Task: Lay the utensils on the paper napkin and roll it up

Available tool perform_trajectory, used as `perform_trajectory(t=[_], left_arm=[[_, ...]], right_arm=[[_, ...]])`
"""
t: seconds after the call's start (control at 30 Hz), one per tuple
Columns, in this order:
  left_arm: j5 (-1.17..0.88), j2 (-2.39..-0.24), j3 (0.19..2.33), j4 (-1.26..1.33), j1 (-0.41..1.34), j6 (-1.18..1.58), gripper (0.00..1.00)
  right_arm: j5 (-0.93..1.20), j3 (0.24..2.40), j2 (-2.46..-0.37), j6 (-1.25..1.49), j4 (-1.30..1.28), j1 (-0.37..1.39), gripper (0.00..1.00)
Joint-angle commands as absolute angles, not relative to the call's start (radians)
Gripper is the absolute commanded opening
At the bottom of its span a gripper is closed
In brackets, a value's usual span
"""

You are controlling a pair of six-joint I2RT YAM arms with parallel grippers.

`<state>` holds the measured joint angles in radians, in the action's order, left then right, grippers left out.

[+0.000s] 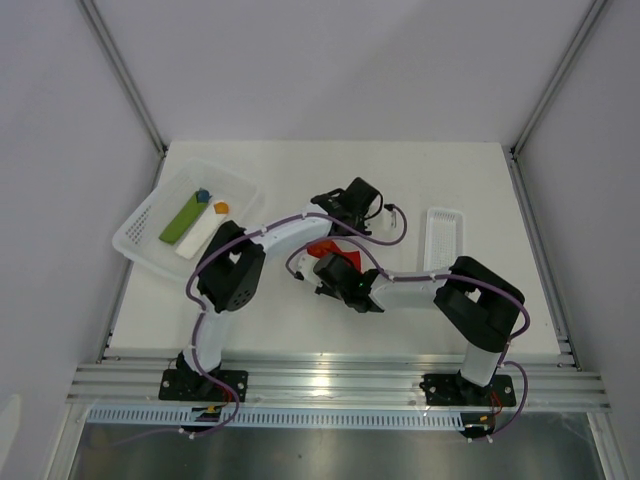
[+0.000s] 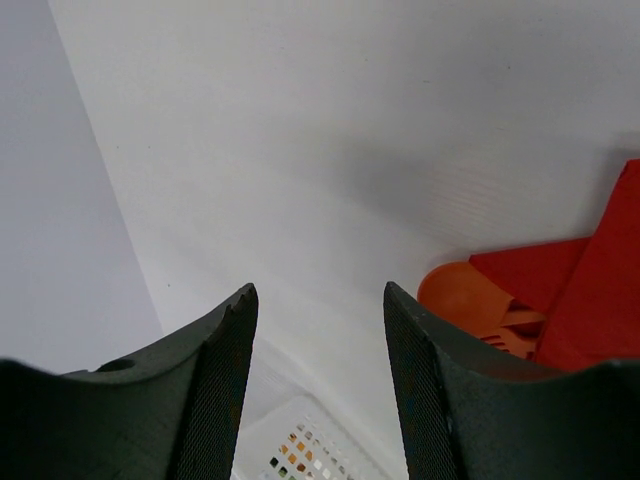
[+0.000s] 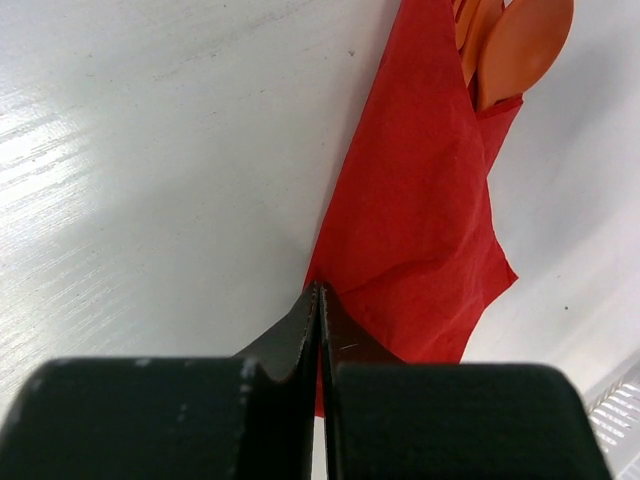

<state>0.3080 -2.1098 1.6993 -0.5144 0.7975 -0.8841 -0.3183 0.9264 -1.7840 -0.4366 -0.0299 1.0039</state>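
We see the right gripper [image 3: 318, 292] with jaws pressed shut, its tips at the edge of the red napkin [image 3: 420, 200]; we cannot tell whether any paper is pinched. The napkin lies on the table [image 3: 150, 150], folded over the orange utensils [image 3: 520, 45], whose ends poke out. The left gripper [image 2: 320, 300] hovers beside them, jaws apart and holding nothing.

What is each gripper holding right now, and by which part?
The left gripper is open and empty. The right gripper is shut, tips at the paper napkin's near edge; whether paper is pinched cannot be told.
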Motion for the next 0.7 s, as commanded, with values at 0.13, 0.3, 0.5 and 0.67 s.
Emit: perform_trajectory(t=[0.13, 0.3, 0.5, 0.67], left_arm=[[0.232, -2.184, 1.839, -0.519, 0.727, -0.920, 0.57], [0.250, -2.189, 1.778, -0.405, 0.724, -0.954, 0.57], [0.273, -2.213, 1.816, -0.376, 0.700, -0.948, 0.57], [0.171, -2.266, 2.001, -0.576, 0.641, -0.736, 0.56]], right_arm=[[-0.250, 0.966, -1.818, -0.356, -0.156, 0.968, 0.00], [-0.242, 0.942, -1.783, -0.331, -0.146, 0.945, 0.00], [-0.229, 0.933, -1.778, -0.356, -0.132, 0.922, 0.00], [-0.178, 0.936, -1.764, -0.359, -0.135, 0.905, 0.00]])
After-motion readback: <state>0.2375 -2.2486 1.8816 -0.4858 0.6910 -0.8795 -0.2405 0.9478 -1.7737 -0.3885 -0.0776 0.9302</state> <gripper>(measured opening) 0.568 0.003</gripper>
